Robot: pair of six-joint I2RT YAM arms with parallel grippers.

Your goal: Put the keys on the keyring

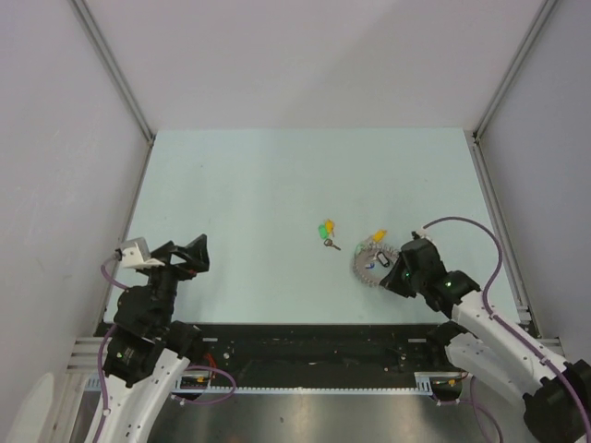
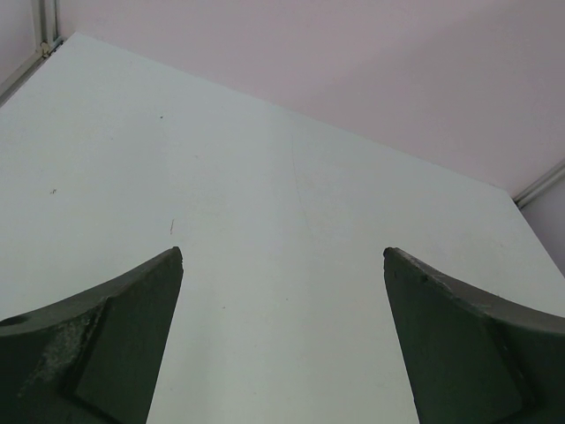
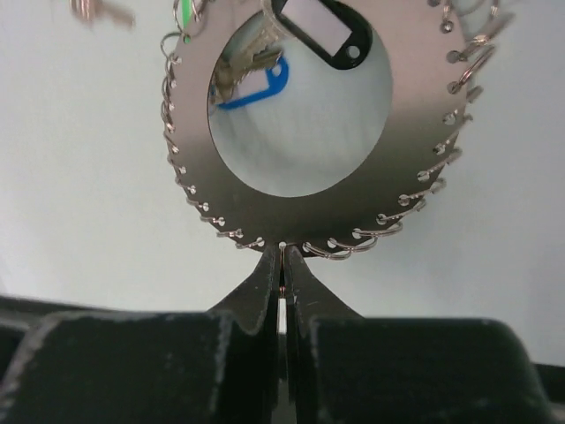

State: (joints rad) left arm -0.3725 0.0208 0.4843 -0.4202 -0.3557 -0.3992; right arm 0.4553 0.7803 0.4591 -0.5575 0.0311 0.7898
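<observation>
The keyring (image 1: 373, 266) is a grey metal disc with many small wire loops round its rim, right of the table's middle. My right gripper (image 1: 399, 277) is shut on its near edge. In the right wrist view the ring (image 3: 291, 199) fills the upper frame, with the fingertips (image 3: 269, 269) pinched on its lower rim. The black-and-white tag (image 3: 322, 31) hangs at its top. The keys (image 1: 327, 231), with green and yellow heads, lie on the table left of the ring. Another yellow head (image 1: 377, 237) sits at the ring's far edge. My left gripper (image 1: 189, 254) is open and empty at the near left (image 2: 282, 256).
A blue plastic loop (image 3: 256, 88) shows through the ring's hole. Grey walls with metal corner posts (image 1: 115, 69) close in the pale green table (image 1: 259, 185) on three sides. The black rail (image 1: 314, 346) runs along the near edge.
</observation>
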